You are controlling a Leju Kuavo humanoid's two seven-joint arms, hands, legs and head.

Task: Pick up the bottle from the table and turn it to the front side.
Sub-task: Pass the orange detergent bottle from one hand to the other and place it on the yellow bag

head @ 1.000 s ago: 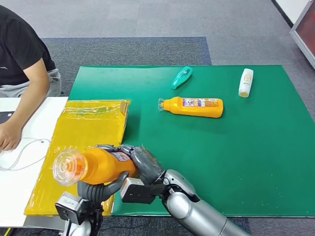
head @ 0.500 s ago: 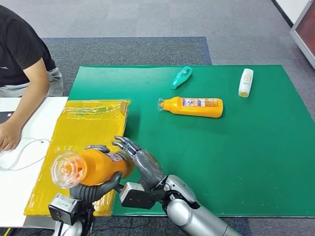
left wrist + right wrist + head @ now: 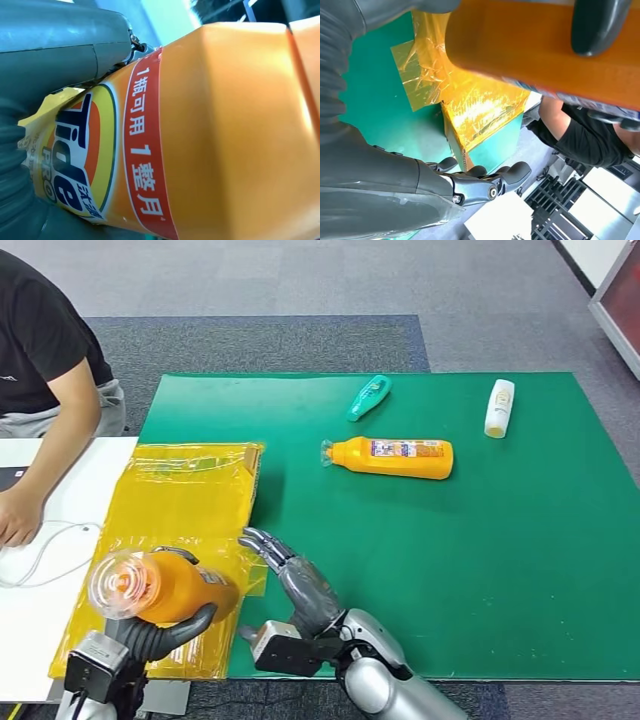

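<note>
My left hand [image 3: 162, 632] grips an orange detergent bottle [image 3: 162, 586] and holds it above the yellow box, its clear cap [image 3: 121, 586] facing the camera. In the left wrist view the bottle's label [image 3: 90, 155] with its red band shows, with the thumb [image 3: 64, 40] pressed against the bottle's side. My right hand [image 3: 298, 575] is open with fingers spread, just right of the bottle and apart from it. The right wrist view shows the bottle's underside [image 3: 531, 55] with a left-hand finger [image 3: 597, 25] over it, and the right hand's fingers [image 3: 486, 185] holding nothing.
A yellow film-wrapped box [image 3: 181, 520] sits at the green mat's [image 3: 490, 570] left edge. A second orange bottle [image 3: 392, 457], a teal bottle [image 3: 369, 396] and a white bottle [image 3: 499, 407] lie on the mat. A person [image 3: 41, 360] in black sits at the far left by a white table [image 3: 38, 590].
My right hand has let go of the bottle and opened, drawing back to the right. The left hand has carried the bottle leftward over the yellow box.
</note>
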